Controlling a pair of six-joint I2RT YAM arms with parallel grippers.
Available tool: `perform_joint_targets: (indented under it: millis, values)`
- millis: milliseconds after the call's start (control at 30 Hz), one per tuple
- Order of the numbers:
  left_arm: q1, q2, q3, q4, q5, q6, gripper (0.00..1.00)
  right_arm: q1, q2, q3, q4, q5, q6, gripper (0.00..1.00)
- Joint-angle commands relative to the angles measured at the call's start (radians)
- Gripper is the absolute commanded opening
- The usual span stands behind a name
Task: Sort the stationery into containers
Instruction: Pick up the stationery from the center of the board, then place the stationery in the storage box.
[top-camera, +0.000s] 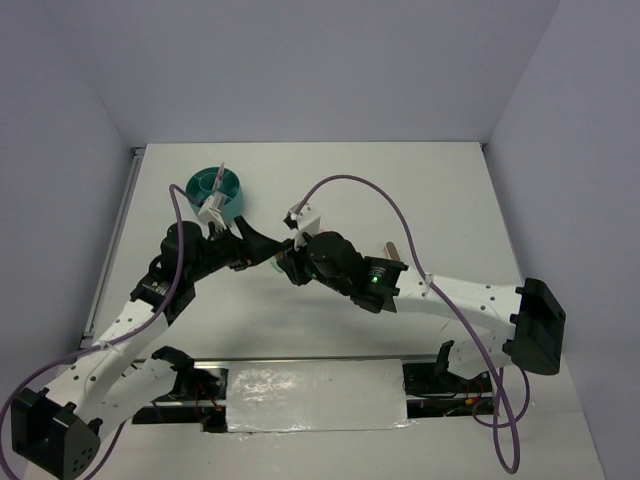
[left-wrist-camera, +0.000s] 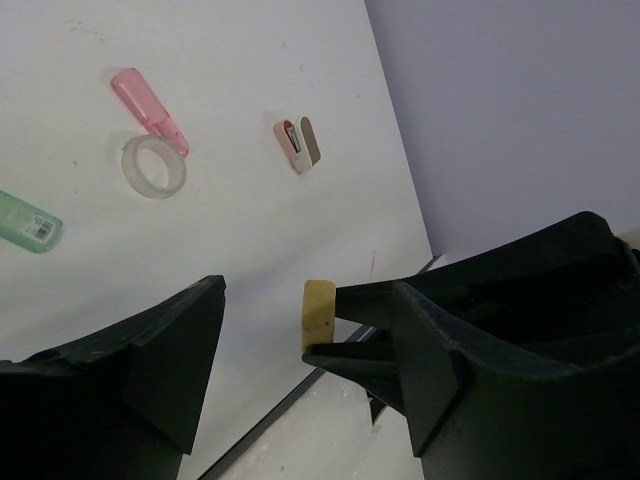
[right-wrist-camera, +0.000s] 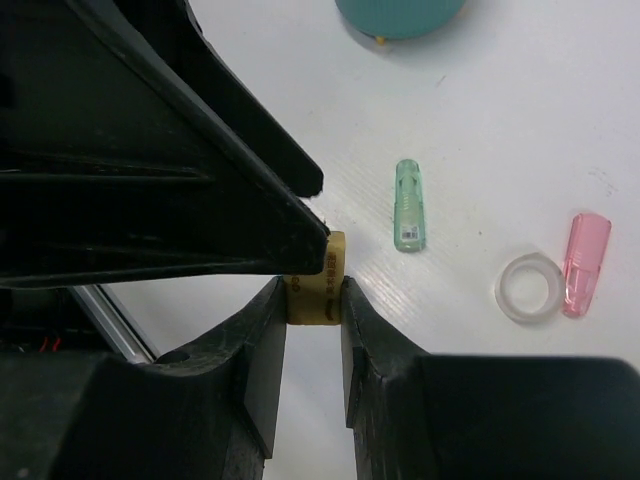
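Barely underway: the right gripper (right-wrist-camera: 315, 300) clamps the small beige eraser block (right-wrist-camera: 318, 278), the left gripper (left-wrist-camera: 312, 300) gapes beside it; the mint-green block (right-wrist-camera: 408, 205), white tape ring (right-wrist-camera: 529, 288) and pink block (right-wrist-camera: 586, 262) lie outside the round teal plastic organizer (top-camera: 236, 190), far left.

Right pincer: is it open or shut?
Shut. The right pincer squeezes the beige eraser, with its two fingers pressed against the eraser's sides in the right wrist view.
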Motion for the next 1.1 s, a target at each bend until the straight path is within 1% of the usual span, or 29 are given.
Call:
perform_joint_targets:
  millis: [0, 33, 67, 167, 233, 300, 367, 433, 533, 567, 633, 667, 767, 800, 833, 867, 900, 933, 967, 1000, 1033, 1067]
  values:
    - [-0.006, 0.002, -0.009, 0.093, 0.035, -0.033, 0.77, 0.012, -0.041, -0.002, 0.084, -0.006, -0.023, 0.06]
    - [-0.006, 0.003, -0.008, 0.096, 0.038, -0.031, 0.75, 0.011, -0.042, -0.002, 0.09, -0.004, -0.023, 0.06]
    - [-0.006, 0.008, -0.005, 0.093, 0.043, -0.028, 0.69, 0.009, -0.044, -0.005, 0.093, 0.002, -0.023, 0.06]
    - [-0.008, 0.016, -0.002, 0.099, 0.058, -0.027, 0.61, 0.011, -0.039, 0.001, 0.092, 0.011, -0.028, 0.06]
    - [-0.008, 0.02, -0.003, 0.106, 0.071, -0.025, 0.49, 0.011, -0.035, 0.007, 0.09, 0.011, -0.033, 0.07]
    - [-0.009, 0.022, -0.005, 0.111, 0.077, -0.028, 0.43, 0.011, -0.027, 0.016, 0.084, 0.014, -0.036, 0.06]
    - [-0.011, 0.022, -0.008, 0.117, 0.086, -0.028, 0.39, 0.011, -0.016, 0.025, 0.08, 0.014, -0.039, 0.06]
    - [-0.012, 0.026, -0.011, 0.129, 0.101, -0.03, 0.39, 0.009, -0.008, 0.03, 0.081, 0.011, -0.04, 0.07]
    - [-0.017, 0.034, -0.008, 0.142, 0.123, -0.025, 0.22, 0.011, 0.002, 0.038, 0.083, 0.012, -0.045, 0.06]
    - [-0.017, 0.036, -0.002, 0.136, 0.123, -0.021, 0.12, 0.011, 0.005, 0.041, 0.083, 0.014, -0.046, 0.07]
    - [-0.017, 0.033, 0.01, 0.12, 0.12, -0.005, 0.02, 0.008, 0.01, 0.042, 0.081, 0.017, -0.048, 0.07]
    - [-0.017, 0.031, 0.026, 0.11, 0.114, 0.002, 0.0, 0.006, 0.01, 0.044, 0.081, 0.017, -0.049, 0.07]
    - [-0.017, 0.031, 0.058, 0.08, 0.114, 0.034, 0.0, -0.005, 0.002, 0.035, 0.086, 0.005, -0.049, 0.11]
    - [-0.017, 0.031, 0.066, 0.07, 0.109, 0.051, 0.0, -0.006, -0.01, 0.03, 0.095, 0.0, -0.051, 0.17]
    - [-0.017, 0.031, 0.075, 0.061, 0.105, 0.064, 0.0, -0.008, -0.018, 0.015, 0.101, -0.001, -0.054, 0.5]
    - [-0.017, 0.033, 0.102, 0.044, 0.098, 0.08, 0.0, -0.008, -0.027, 0.009, 0.106, -0.003, -0.057, 0.65]
    - [-0.017, 0.036, 0.125, -0.02, 0.045, 0.135, 0.0, -0.009, -0.047, 0.003, 0.104, -0.001, -0.057, 0.99]
    - [-0.017, 0.039, 0.157, -0.074, 0.001, 0.169, 0.0, -0.011, -0.06, -0.002, 0.098, 0.002, -0.056, 1.0]
    - [-0.017, 0.055, 0.226, -0.119, -0.048, 0.2, 0.0, -0.014, -0.077, -0.02, 0.09, 0.002, -0.059, 1.0]
    - [-0.014, 0.068, 0.26, -0.16, -0.102, 0.259, 0.0, -0.018, -0.118, -0.036, 0.089, 0.005, -0.059, 1.0]
    - [-0.014, 0.1, 0.302, -0.236, -0.226, 0.287, 0.0, -0.02, -0.139, -0.068, 0.086, 0.011, -0.054, 1.0]
    - [-0.011, 0.123, 0.378, -0.271, -0.294, 0.307, 0.0, -0.021, -0.165, -0.082, 0.081, 0.022, -0.049, 1.0]
